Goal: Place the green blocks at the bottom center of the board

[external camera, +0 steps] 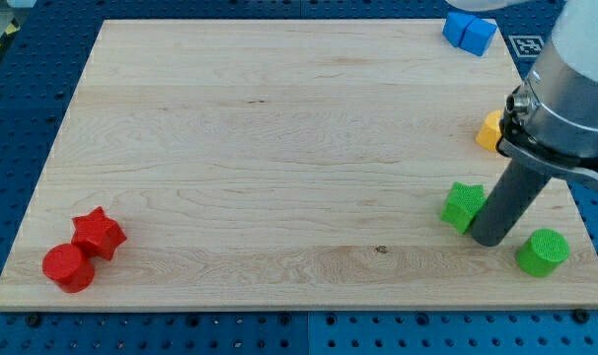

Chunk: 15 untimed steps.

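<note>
My tip seemingly touches the green star, near the green cylinder.

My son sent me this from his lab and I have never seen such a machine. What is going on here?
This is one camera's view of a wooden board. The grey machine at the view's right is a robot arm ending in a dark rod; it holds nothing, only pushes. My tip sits between a green star block and a green cylinder. A red star and red cylinder lie bottom left, blue blocks top right, and a yellow block is partly hidden.
</note>
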Motion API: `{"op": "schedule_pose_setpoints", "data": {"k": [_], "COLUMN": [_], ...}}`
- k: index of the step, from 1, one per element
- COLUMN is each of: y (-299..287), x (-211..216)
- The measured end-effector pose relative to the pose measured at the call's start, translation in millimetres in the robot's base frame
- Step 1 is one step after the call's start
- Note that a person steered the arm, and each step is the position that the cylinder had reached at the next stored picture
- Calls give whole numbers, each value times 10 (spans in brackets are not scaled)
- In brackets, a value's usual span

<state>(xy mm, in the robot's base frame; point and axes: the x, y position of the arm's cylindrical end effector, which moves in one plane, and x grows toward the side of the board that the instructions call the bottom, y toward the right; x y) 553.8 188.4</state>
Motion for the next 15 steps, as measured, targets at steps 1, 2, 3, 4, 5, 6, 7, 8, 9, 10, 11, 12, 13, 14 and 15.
{"op": "schedule_pose_setpoints", "data": {"k": [1, 2, 3, 4, 5, 6, 7, 8, 9, 10, 11, 12, 13, 14, 15], "y": [233, 207, -111, -157, -110, -262, -495, -880, -601, -447, -662, -831, -1159, -1419, -1209], "x": [-12, -356, -527, -403, -211, -187, 12, 66, 167, 522, 480, 206, 121, 114, 143]}}
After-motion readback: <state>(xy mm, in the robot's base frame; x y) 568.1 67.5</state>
